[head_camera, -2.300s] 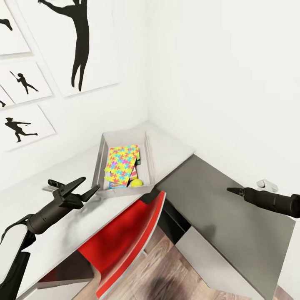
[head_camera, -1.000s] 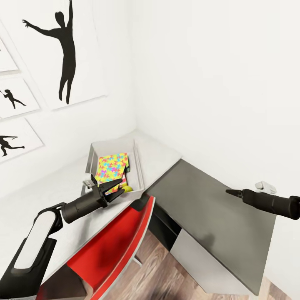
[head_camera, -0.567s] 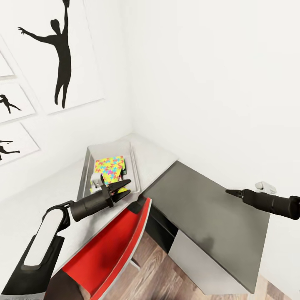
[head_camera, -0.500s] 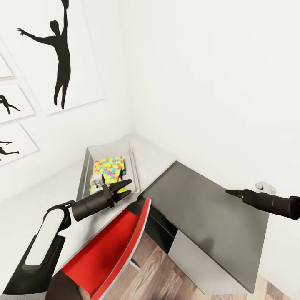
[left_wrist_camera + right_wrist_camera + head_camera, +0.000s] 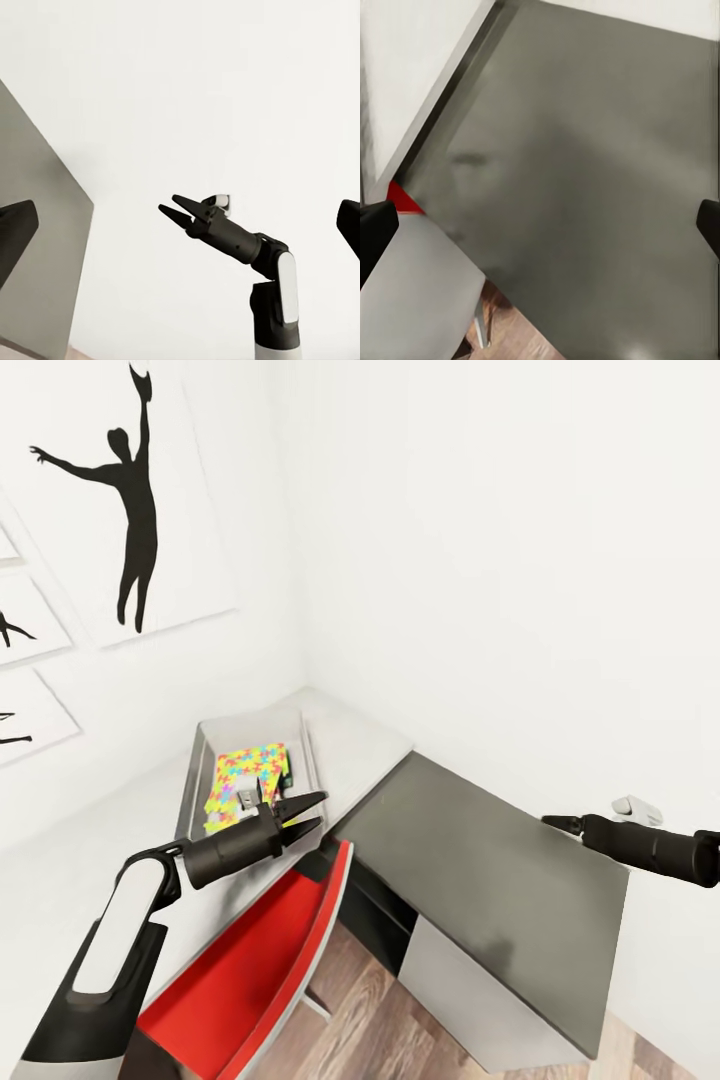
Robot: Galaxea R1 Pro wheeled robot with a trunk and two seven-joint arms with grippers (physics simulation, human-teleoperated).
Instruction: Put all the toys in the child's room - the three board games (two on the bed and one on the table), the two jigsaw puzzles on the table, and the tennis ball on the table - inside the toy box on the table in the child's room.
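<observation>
The light grey toy box [image 5: 196, 752] stands on the table [image 5: 70, 860] near the room's corner. A multicoloured jigsaw puzzle [image 5: 243, 771] lies on top inside it. My left gripper [image 5: 322, 809] hovers open at the box's near right corner, holding nothing and covering that corner. Its dark fingers [image 5: 16, 229] frame the left wrist view, which looks across at my right gripper [image 5: 168, 203], open and empty. My right gripper [image 5: 550, 821] hangs over the dark grey desk section [image 5: 480, 850]; its fingers [image 5: 375, 234] stand wide apart. The tennis ball, board games and bed are hidden or out of view.
A red chair [image 5: 250, 960] is pushed under the desk between the two arms. White walls close the corner behind the desk, with black silhouette pictures [image 5: 125, 510] on the left wall. Wood-plank floor [image 5: 370, 1020] shows below.
The head view has swung, shifting the whole scene left. My left arm has reached forward and right, from beside the toy box to its near right corner. The right arm has held still.
</observation>
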